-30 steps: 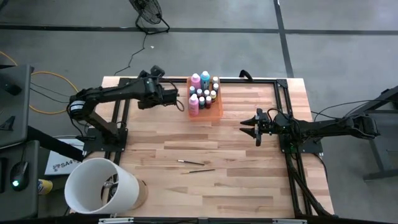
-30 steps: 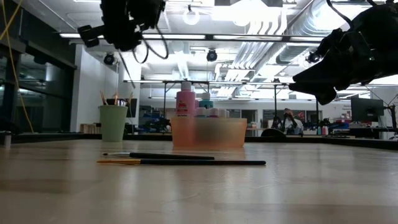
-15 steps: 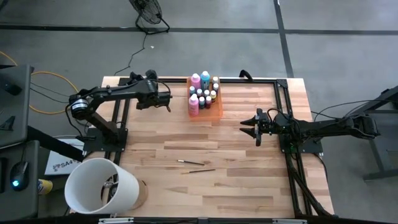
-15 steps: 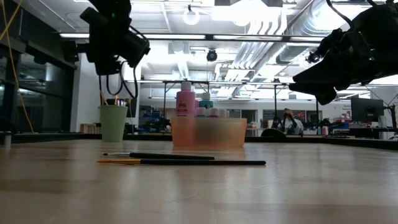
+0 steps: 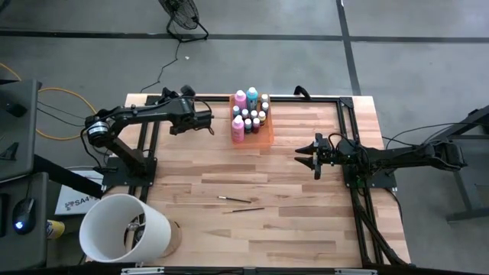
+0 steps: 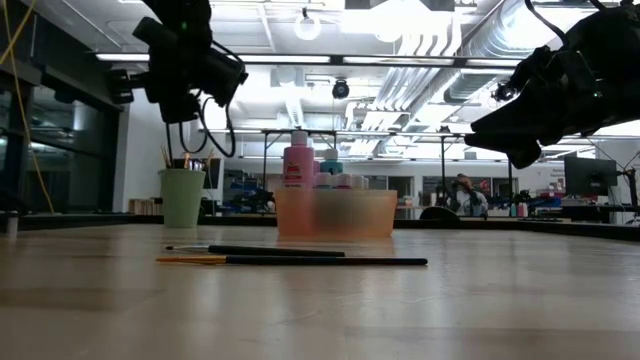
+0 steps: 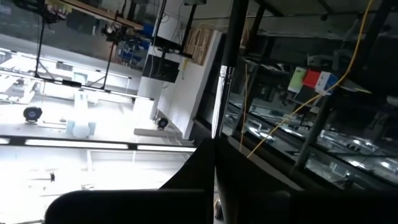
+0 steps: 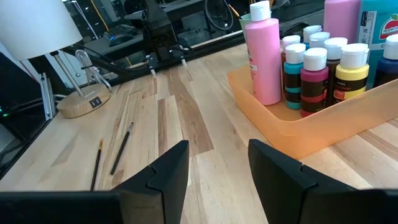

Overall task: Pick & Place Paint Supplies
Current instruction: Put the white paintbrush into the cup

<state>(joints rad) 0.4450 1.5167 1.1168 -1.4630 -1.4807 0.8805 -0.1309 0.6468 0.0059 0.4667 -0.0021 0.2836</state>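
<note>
- Nearest the front of the worktop [image 5: 290, 229], two thin dark-handled brushes [image 5: 242, 205] are seen lying flat, just beside each other and roughly parallel; in the low view they lie in front of everything else [image 6: 290, 257].
- Farther back on the right, the right gripper [image 5: 299, 156] is held above the worktop with its fingers parted and nothing between them; in its wrist view the gap between the fingers [image 8: 168, 171] shows only bare wood.
- Toward the far edge, a translucent orange tray [image 5: 263, 137] is set on the worktop, packed with upright pink and teal plastic bottles [image 5: 238, 127] and tiny dark pale-capped bottles [image 5: 253, 118].
- Beside the tray, to its left, the left gripper [image 5: 208, 118] is held raised, closed on a thin brush [image 7: 219, 109], whose metal ferrule and dark handle are seen sticking out past the fingers.
- A mint-green cup [image 6: 182, 197] with brushes standing in it is seen at the far left edge in the low view.
</note>
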